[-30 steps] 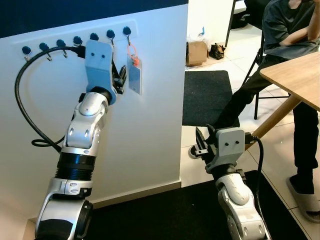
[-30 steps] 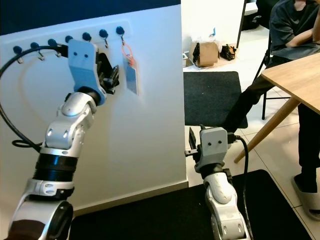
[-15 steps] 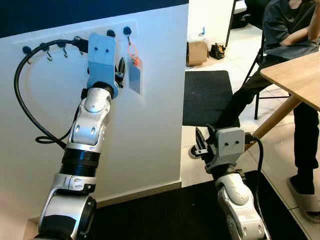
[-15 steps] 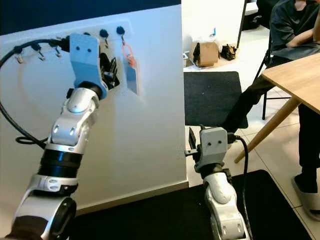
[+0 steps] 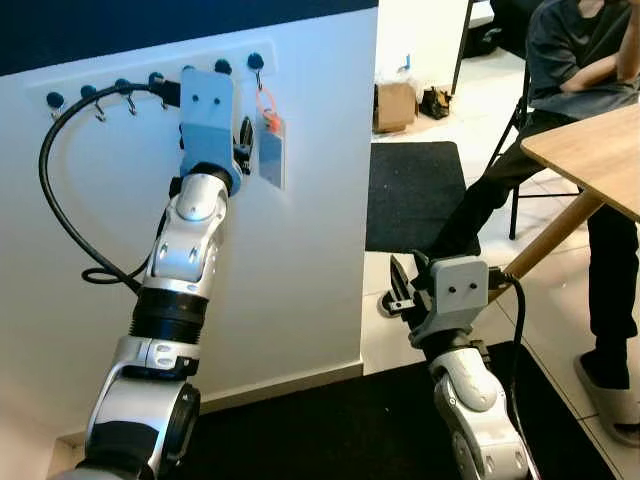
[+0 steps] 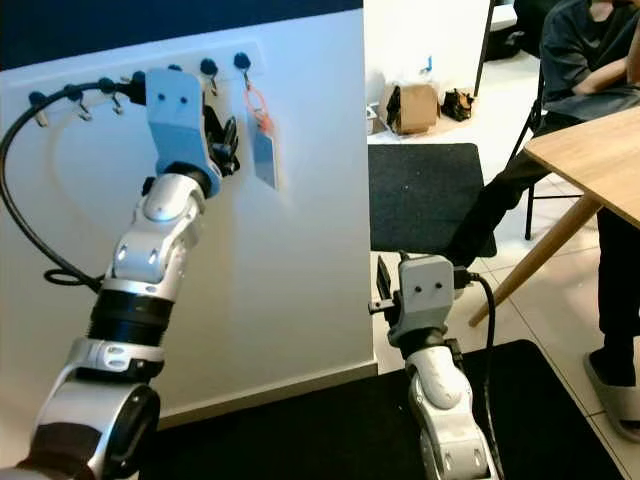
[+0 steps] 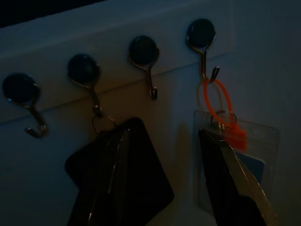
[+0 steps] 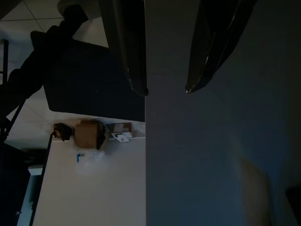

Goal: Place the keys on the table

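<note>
1. The left gripper (image 7: 164, 188) is raised against the white wall (image 5: 300, 280), its fingers (image 7: 235, 188) spread wide, holding nothing.
2. The keys' clear card tag (image 5: 271, 152) hangs by an orange loop (image 7: 217, 96) from the end hook (image 7: 203, 47) of the hook row, at about 3 o'clock from the left gripper and just beside it.
3. One finger lies over the tag's lower edge in the left wrist view.
4. The right gripper (image 5: 410, 285) hangs low near the wall's corner, fingers (image 8: 127, 47) parted and empty.
5. The wooden table (image 5: 590, 160) stands at 3 o'clock, well apart from the tag, with a seated person (image 5: 570, 70) behind it.
</note>
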